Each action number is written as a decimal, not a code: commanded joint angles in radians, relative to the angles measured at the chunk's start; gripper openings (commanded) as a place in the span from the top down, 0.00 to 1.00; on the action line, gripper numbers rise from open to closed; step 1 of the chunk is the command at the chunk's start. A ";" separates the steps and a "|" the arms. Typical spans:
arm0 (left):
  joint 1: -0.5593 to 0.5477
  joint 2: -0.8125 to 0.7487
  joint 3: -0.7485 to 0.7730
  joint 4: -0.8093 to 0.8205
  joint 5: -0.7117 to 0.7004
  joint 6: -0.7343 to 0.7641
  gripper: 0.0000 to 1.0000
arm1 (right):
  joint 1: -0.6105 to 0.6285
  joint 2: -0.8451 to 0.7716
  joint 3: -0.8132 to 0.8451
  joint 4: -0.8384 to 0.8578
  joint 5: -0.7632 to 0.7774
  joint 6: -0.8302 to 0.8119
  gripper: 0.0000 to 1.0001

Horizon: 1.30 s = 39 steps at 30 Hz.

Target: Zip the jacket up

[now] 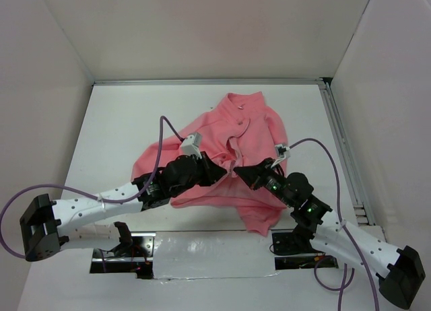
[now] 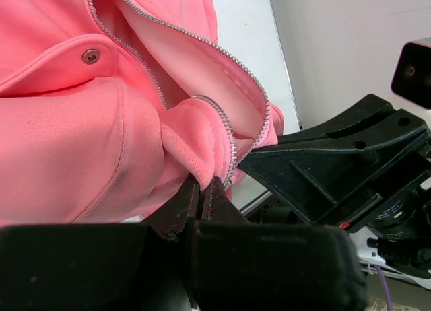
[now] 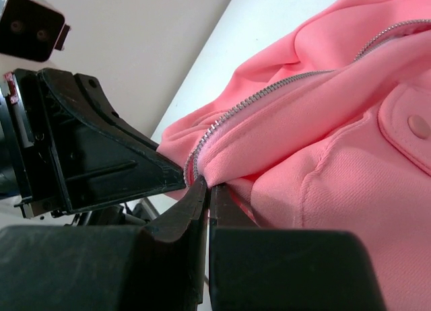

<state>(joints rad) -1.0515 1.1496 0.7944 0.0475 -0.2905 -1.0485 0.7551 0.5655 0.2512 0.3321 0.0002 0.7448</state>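
The salmon-pink fleece jacket (image 1: 239,143) lies crumpled on the white table, collar toward the back, front unzipped. My left gripper (image 1: 221,168) is shut on the jacket's left front edge near the hem. The left wrist view shows the jaws pinching a fold of fabric (image 2: 202,164) beside the silver zipper teeth (image 2: 227,132), with paler lining inside. My right gripper (image 1: 244,170) is shut on the opposite front edge. The right wrist view shows its jaws closed on the fabric (image 3: 229,164) at the zipper teeth (image 3: 202,144). The two grippers almost touch.
White walls enclose the table (image 1: 121,122) on three sides. A metal rail (image 1: 340,143) runs along the right edge. A reflective strip (image 1: 202,254) and both arm bases sit at the near edge. The other gripper's black body fills part of each wrist view.
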 commanded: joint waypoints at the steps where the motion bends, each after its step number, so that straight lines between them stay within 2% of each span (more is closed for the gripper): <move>1: -0.007 -0.028 -0.041 0.015 0.066 0.071 1.00 | -0.013 -0.039 0.099 0.051 0.090 0.024 1.00; 12: -0.016 0.018 -0.087 0.060 0.182 0.154 1.00 | -0.117 0.057 0.186 0.074 -0.089 0.079 1.00; 18: -0.021 0.030 -0.083 -0.020 0.201 0.151 1.00 | -0.198 0.001 0.210 0.022 -0.135 0.050 1.00; 21: -0.021 0.030 -0.077 -0.037 0.200 0.145 1.00 | -0.206 0.023 0.269 -0.074 -0.218 -0.024 1.00; 23: -0.021 0.033 -0.052 -0.075 0.150 0.142 1.00 | -0.195 0.065 0.310 -0.186 -0.265 -0.053 1.00; 25: -0.021 0.033 -0.018 -0.075 0.119 0.148 1.00 | -0.178 0.091 0.319 -0.276 -0.253 -0.070 1.00; 29: -0.012 0.065 0.069 -0.138 0.068 0.137 1.00 | -0.113 0.105 0.307 -0.350 -0.182 -0.094 0.81; 31: -0.012 0.084 0.115 -0.161 0.057 0.136 1.00 | -0.076 0.122 0.324 -0.427 -0.145 -0.120 0.78; 34: -0.011 0.091 0.132 -0.167 0.054 0.133 1.00 | -0.024 0.142 0.356 -0.487 -0.068 -0.139 0.58; 36: -0.010 0.087 0.120 -0.144 0.071 0.140 1.00 | 0.010 0.151 0.364 -0.501 -0.023 -0.143 0.52; 37: -0.011 0.082 0.117 -0.141 0.074 0.140 1.00 | 0.019 0.155 0.381 -0.513 -0.003 -0.140 0.43; 39: -0.010 0.079 0.118 -0.153 0.070 0.130 1.00 | 0.041 0.175 0.402 -0.570 0.068 -0.147 0.34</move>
<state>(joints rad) -1.0554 1.2392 0.8829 -0.0975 -0.2268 -0.9379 0.7681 0.7261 0.5766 -0.1822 -0.0624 0.6270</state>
